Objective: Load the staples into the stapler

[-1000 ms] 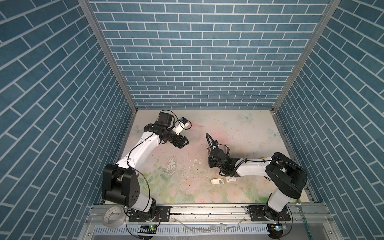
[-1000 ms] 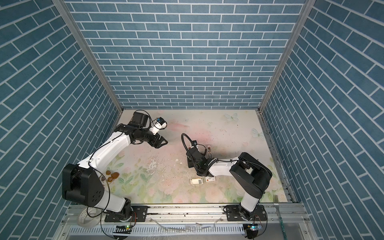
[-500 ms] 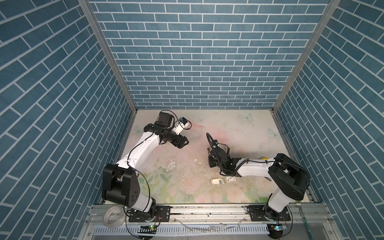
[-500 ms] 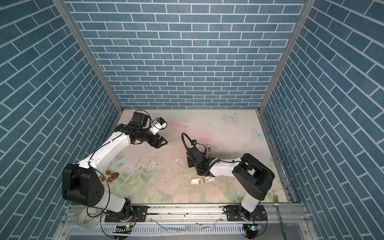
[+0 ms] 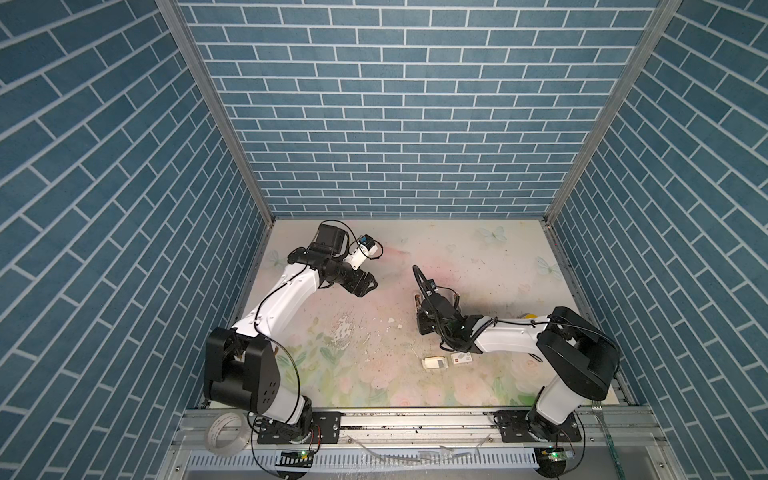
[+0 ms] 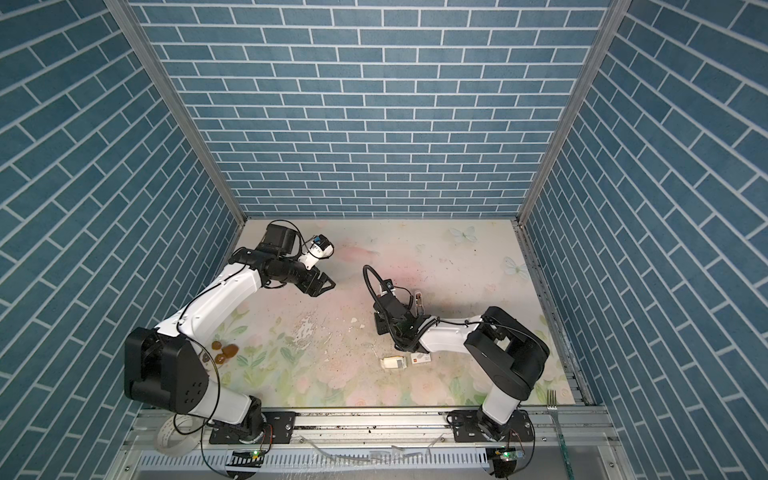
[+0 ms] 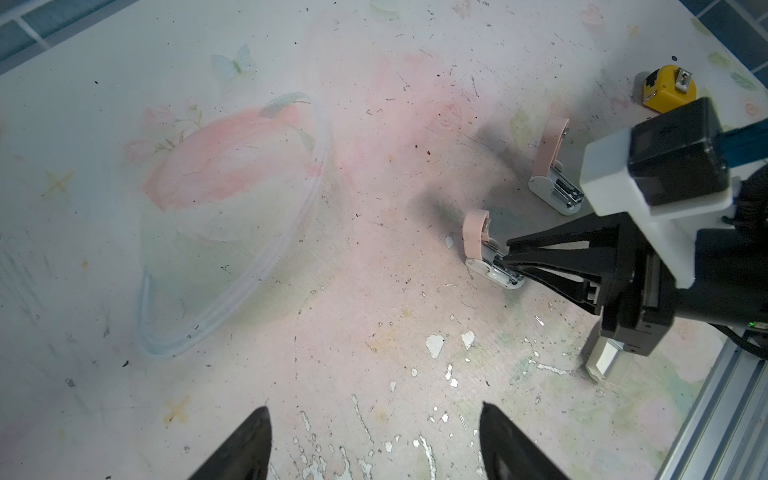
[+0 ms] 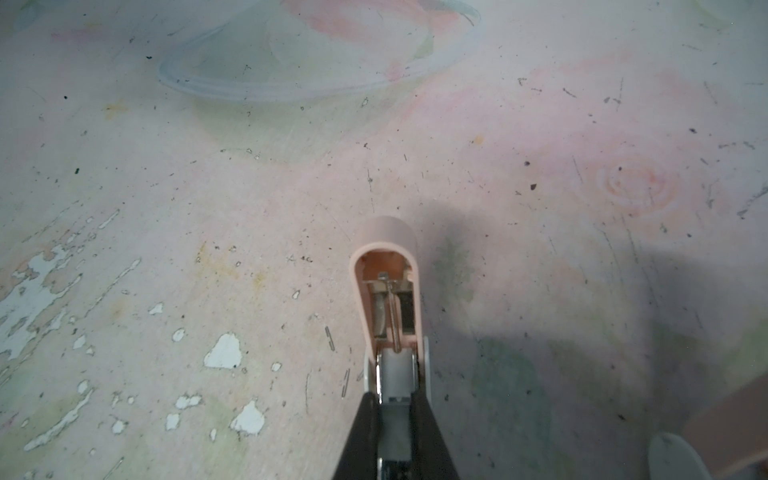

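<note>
A small stapler (image 7: 473, 243) lies on the table with its pink lid (image 8: 386, 249) swung upright and its metal channel bared. My right gripper (image 8: 395, 395) is shut at the channel's front end on a silver-grey strip, the staples (image 8: 395, 374), which lies along the channel. I cannot tell strip from channel floor with certainty. More staples fill a small white tray (image 5: 436, 363) near the right arm. My left gripper (image 7: 374, 411) hovers open and empty, well to the left of the stapler (image 5: 416, 301).
A second pink stapler (image 7: 550, 166) stands open just to the right of the held one. A white sleeve with a red mark (image 5: 461, 358) lies beside the tray. A yellow tape measure (image 7: 669, 93) sits far right. Brown lumps (image 6: 224, 351) lie by the left arm.
The right arm's elbow has shifted slightly. Both grippers and the stapler stay where they were.
</note>
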Robot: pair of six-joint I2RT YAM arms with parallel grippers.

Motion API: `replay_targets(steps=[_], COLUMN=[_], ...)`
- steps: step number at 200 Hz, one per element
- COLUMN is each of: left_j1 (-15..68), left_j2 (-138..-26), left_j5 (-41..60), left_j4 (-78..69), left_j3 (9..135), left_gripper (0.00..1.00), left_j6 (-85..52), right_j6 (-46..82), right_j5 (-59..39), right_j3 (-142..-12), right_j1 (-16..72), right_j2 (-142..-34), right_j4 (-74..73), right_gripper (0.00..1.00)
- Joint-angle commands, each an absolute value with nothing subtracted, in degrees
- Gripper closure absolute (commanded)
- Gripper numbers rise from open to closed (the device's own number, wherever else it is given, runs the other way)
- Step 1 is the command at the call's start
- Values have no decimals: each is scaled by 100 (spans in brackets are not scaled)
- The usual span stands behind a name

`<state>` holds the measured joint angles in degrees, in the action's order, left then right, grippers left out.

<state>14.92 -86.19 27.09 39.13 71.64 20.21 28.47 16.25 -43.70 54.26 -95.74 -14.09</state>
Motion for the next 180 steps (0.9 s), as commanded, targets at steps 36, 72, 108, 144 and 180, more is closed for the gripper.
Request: replay_targets(steps=[36, 72, 108, 144, 180], left_j1=[1442, 1441, 1443, 1442, 1441], left_j2=[-8709, -8710, -8719, -8736, -8735], left_j5=[2740, 2742, 2745, 2746, 2743], left_j4=[3943, 3941, 3940, 3946, 3938], left_j3=[7119, 7119, 7110, 7110, 7104], left_gripper=[20, 20, 20, 20, 20], left_j6=[2089, 2084, 2083, 2083, 2095], right_j6=[2727, 2733, 2755, 2764, 2794], right_j5=[1622, 1617, 1600, 1578, 1564], right_j3=[-4473, -4478, -4458, -4456, -4443], right_j1=[5393, 5390, 5399, 5396, 5395], right_j2=[-9729, -9782, -9809, -9833, -9853], right_j4=[-1326, -1333, -1381, -1397, -1399], right_gripper=[89, 89, 89, 89, 89])
